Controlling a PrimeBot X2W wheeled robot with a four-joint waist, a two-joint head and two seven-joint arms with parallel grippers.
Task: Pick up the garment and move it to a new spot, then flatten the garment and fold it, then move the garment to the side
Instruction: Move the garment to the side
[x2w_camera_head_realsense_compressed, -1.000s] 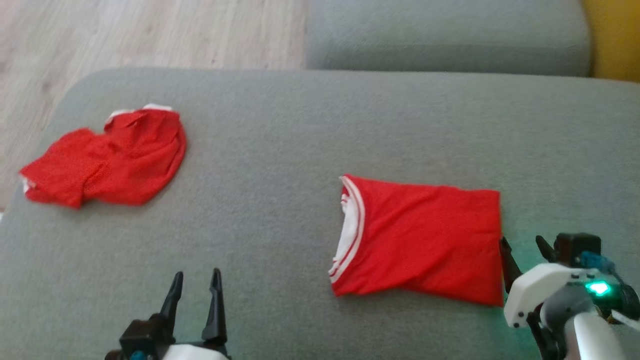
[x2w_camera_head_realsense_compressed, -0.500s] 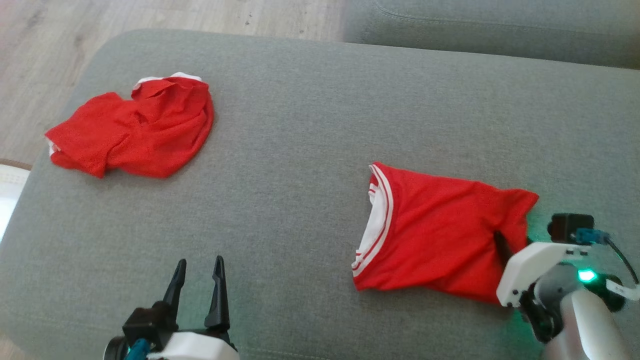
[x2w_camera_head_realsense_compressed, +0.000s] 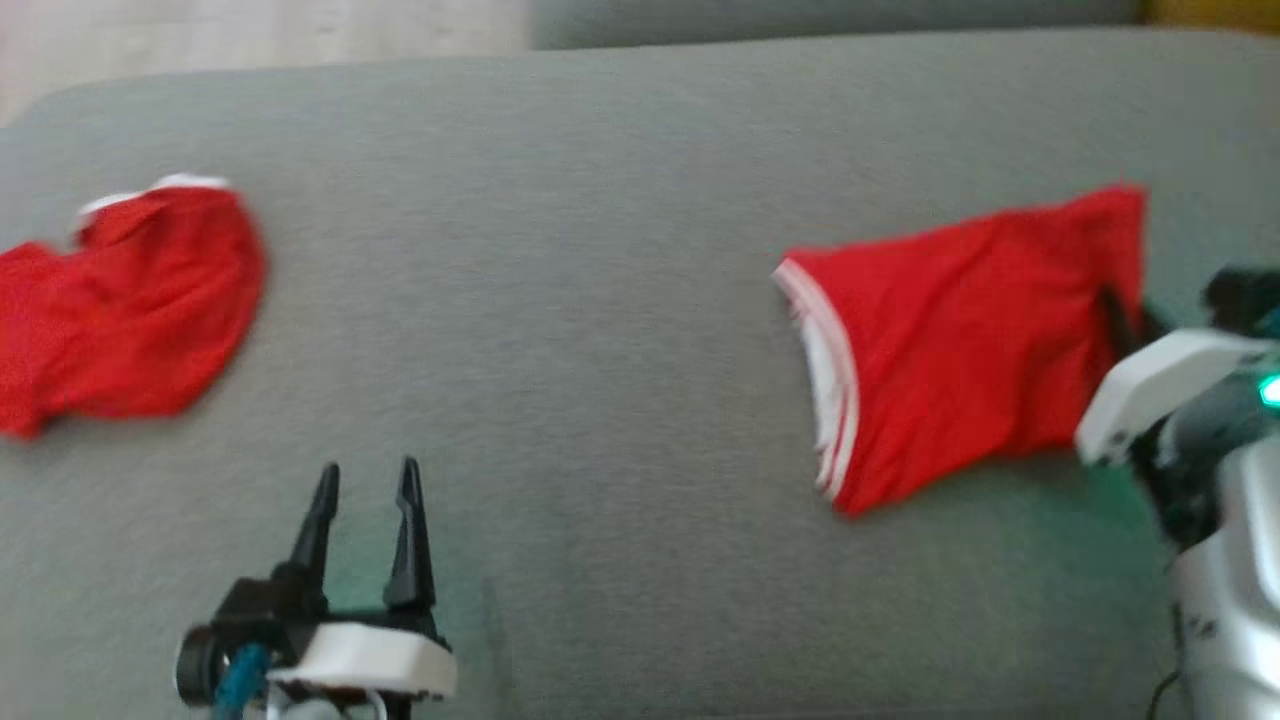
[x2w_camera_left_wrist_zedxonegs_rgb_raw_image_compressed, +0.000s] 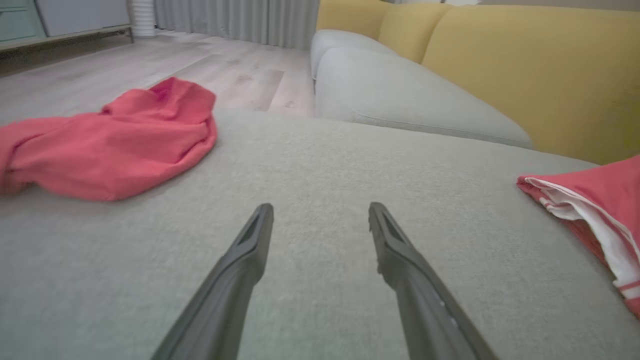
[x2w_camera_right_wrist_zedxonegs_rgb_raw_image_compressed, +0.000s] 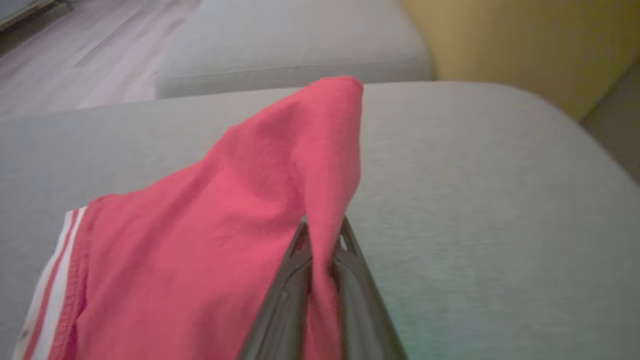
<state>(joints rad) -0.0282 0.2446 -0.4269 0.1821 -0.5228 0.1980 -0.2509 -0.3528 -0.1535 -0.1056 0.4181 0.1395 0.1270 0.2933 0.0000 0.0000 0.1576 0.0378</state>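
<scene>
Fabric sits pinched between the two dark fingers of my right gripper (x2w_camera_right_wrist_zedxonegs_rgb_raw_image_compressed: 322, 226), which are closed tight on one edge of the red garment (x2w_camera_head_realsense_compressed: 960, 340). From the right wrist camera I see that edge pulled up into a soft peak just above the fingertips, with a fold of cloth running down between them. The rest of the garment spreads away to that gripper's left and lies on the grey cushion (x2w_camera_head_realsense_compressed: 600, 250). It is a plain red piece, folded into a rough four-sided shape and lightly creased. A white band (x2w_camera_head_realsense_compressed: 830, 380) with thin red stripes runs along the edge farthest from the right gripper. The head picture is blurred, so I can't make out finer detail. My left gripper (x2w_camera_head_realsense_compressed: 365, 480) hovers low over bare cushion, fingers spread wide and holding nothing; the striped edge lies well off to its right. A second red garment (x2w_camera_head_realsense_compressed: 130, 310), crumpled, lies ahead and to its left.
</scene>
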